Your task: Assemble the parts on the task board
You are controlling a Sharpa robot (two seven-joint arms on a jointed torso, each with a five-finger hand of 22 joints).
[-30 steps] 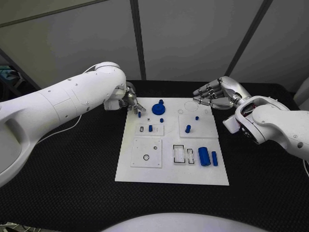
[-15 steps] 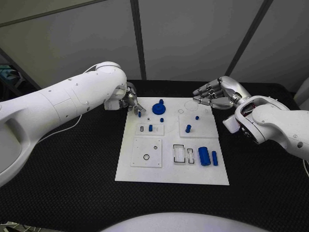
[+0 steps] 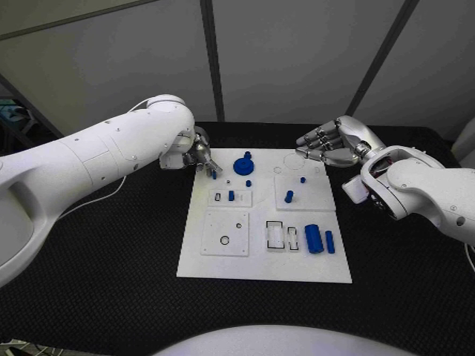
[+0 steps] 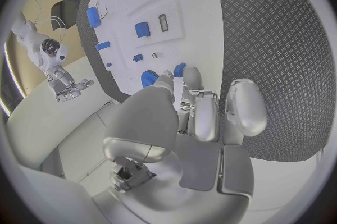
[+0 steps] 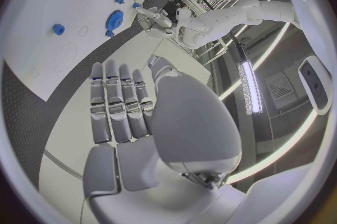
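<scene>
The white task board [image 3: 261, 259] lies in the middle of the black table. My left hand [image 3: 199, 156] hovers at the board's far left corner and reaches for a small blue peg [image 3: 213, 173] still on the board; the same peg [image 4: 179, 69] shows at the fingertips in the left wrist view. Just beside it stands a blue round knobbed part [image 3: 244, 164] [image 4: 149, 77]. My right hand [image 3: 331, 145] hangs above the far right corner, fingers loosely bent and apart, holding nothing. Small blue pegs [image 3: 289, 197] stand on the board's right square plate.
Two blue cylinders [image 3: 315, 239] lie side by side near the board's right edge, next to rectangular slots [image 3: 275, 234]. A blue piece [image 3: 231, 196] sits in the left small plate. Black matting surrounds the board, and grey wall panels stand behind the table.
My left hand has crept slightly toward the near edge of the board. The right hand has stayed where it was.
</scene>
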